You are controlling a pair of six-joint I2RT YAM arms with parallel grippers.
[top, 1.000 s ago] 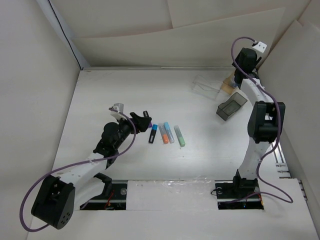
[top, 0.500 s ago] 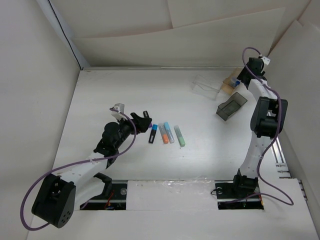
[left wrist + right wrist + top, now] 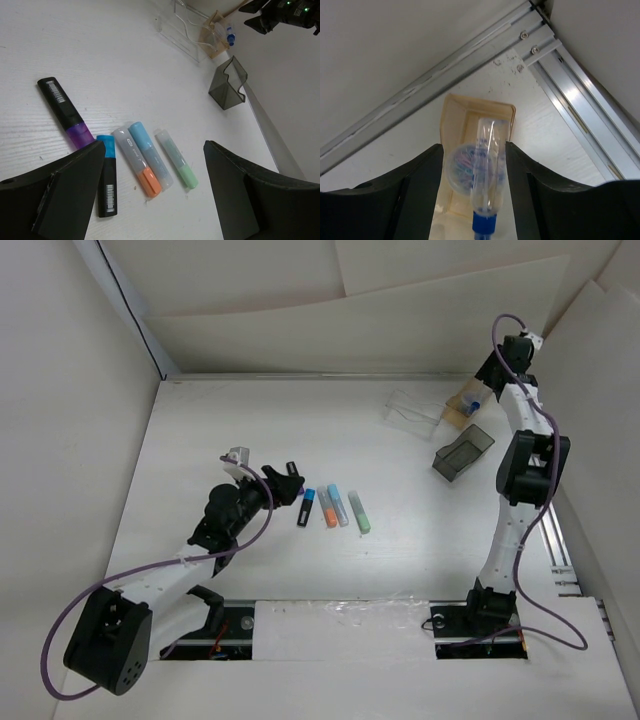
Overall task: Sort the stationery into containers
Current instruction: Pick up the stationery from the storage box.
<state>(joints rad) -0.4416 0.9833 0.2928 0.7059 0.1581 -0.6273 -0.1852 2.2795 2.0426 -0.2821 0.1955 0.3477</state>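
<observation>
The right claw is being brought down and back from the tan-orange box at the far right of the counter. A second ago it was sitting higher and nearer over that box. Now its fingers are being held spread, and in the left wrist view they are seen apart from the clear marker. That marker is being left leaning in the tan-orange box, with its blue end poking over the rim. It appears to be released, not pinched, so one piece of stationery is being counted as sorted.

The left claw is being kept where it was, spread wide and pinching nothing, above the row on the counter. Five markers are still lying there: the purple-ended black marker, the blue-ended black marker, the orange-ended marker, the light-blue marker and the green-ended marker. None of them is being touched.

The clear box and the smoky grey box are standing just beside the tan-orange one, and nothing is being seen in either. Most of the sorting is therefore judged as still to be done.
</observation>
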